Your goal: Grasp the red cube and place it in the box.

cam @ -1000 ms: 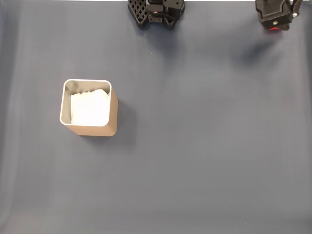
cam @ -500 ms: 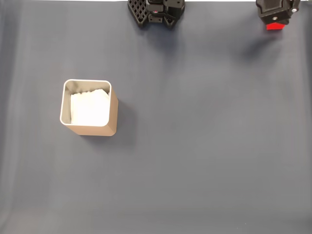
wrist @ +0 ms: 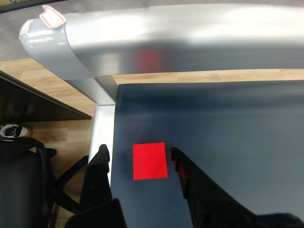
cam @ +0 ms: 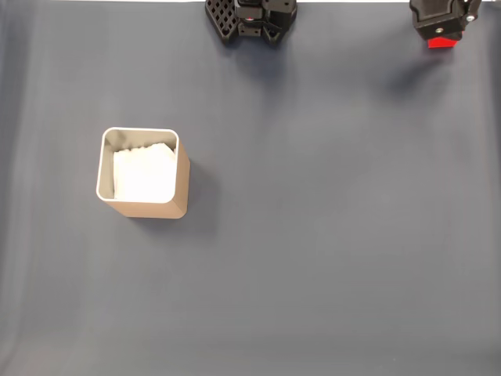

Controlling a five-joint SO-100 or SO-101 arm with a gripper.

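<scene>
So the red cube (wrist: 150,161) sits on the dark mat (cam: 329,235) right near its edge, top right corner in the fixed view (cam: 442,42). The gripper (wrist: 137,154) is spread wide around it, one finger on each side, not touching. The box (cam: 182,188) is well apart, over on the left.

The fixed view looked straight down on the whole bench (cam: 313,235) from high; the wrist view looked closely down at its corner, sharing the red cube (wrist: 149,161).
</scene>
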